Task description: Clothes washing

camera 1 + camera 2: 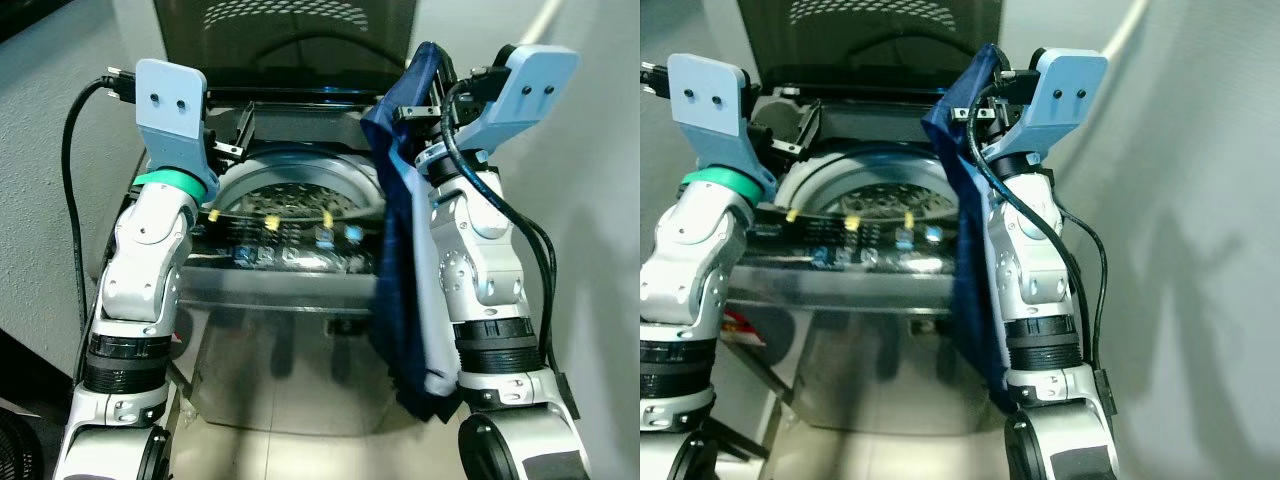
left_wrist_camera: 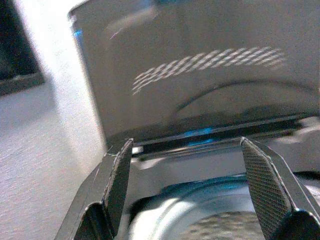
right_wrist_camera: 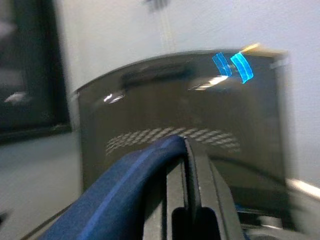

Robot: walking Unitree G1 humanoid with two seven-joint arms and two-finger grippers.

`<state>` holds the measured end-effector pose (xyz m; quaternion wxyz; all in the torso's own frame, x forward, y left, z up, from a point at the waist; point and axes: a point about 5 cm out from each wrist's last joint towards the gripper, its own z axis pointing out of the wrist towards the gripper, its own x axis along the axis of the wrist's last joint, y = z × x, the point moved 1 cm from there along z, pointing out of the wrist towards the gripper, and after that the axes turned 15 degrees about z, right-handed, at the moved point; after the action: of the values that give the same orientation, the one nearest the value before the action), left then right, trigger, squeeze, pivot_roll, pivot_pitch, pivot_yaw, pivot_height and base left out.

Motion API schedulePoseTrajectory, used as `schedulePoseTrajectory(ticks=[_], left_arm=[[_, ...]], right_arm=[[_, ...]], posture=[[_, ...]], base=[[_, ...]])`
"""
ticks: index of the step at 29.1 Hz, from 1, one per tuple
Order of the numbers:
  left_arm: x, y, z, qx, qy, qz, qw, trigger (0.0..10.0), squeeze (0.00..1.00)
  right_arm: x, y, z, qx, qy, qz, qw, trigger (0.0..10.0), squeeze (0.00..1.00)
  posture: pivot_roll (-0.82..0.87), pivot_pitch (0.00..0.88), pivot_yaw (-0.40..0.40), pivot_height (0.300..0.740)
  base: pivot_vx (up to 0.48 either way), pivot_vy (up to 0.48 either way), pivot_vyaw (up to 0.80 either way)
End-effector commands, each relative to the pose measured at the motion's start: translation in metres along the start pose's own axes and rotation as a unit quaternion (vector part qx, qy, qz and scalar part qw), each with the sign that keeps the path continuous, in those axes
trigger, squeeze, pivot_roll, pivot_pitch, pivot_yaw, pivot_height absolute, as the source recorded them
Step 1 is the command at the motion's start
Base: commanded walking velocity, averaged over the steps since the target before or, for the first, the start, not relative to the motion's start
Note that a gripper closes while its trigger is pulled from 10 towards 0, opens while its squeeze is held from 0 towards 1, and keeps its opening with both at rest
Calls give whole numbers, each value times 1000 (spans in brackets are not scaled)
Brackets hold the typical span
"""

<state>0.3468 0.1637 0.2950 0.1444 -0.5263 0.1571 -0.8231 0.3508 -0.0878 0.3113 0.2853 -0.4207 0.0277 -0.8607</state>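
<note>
The right gripper [image 3: 192, 165] pinches a blue garment [image 1: 400, 260] beside the open washing machine [image 1: 290, 190]; the left gripper [image 2: 187, 180] hovers, fingers apart.

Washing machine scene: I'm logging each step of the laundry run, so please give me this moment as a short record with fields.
washing machine: top-loader, directly in front of the robot
lid: raised, standing upright at the back
drum: open, perforated metal wall visible; contents cannot be judged
dark blue garment: hangs from the right gripper, draped down along the right arm, beside the drum's right edge
right gripper: shut on the garment, held above the machine's right side
left gripper: open, holds nothing, above the drum's left rim
</note>
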Motion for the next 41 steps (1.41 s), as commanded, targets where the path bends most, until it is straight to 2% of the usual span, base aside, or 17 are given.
schedulePoseTrajectory(ticks=[1, 5, 8, 41], left_arm=[[-1, 6, 0, -9, 0, -2, 1000, 10000, 0], [0, 8, 0, -16, 2, -2, 1000, 10000, 0], [1, 12, -2, -28, 5, -8, 1000, 10000, 0], [5, 13, -3, -32, 9, -22, 999, 10000, 0]], right_arm=[[5, 7, 0, -13, 7, -6, 1000, 10000, 0], [5, 10, 0, -21, 9, -6, 1000, 10000, 0], [6, 11, 0, -24, 11, -8, 1000, 10000, 0], [5, 8, -1, -11, 8, -8, 1000, 10000, 0]], posture=[[79, 0, 57, 740], [79, 0, 56, 740], [80, 0, 56, 740], [80, 0, 51, 740]], base=[[266, 0, -800], [67, 0, -800], [0, 0, 0], [0, 0, 0]])
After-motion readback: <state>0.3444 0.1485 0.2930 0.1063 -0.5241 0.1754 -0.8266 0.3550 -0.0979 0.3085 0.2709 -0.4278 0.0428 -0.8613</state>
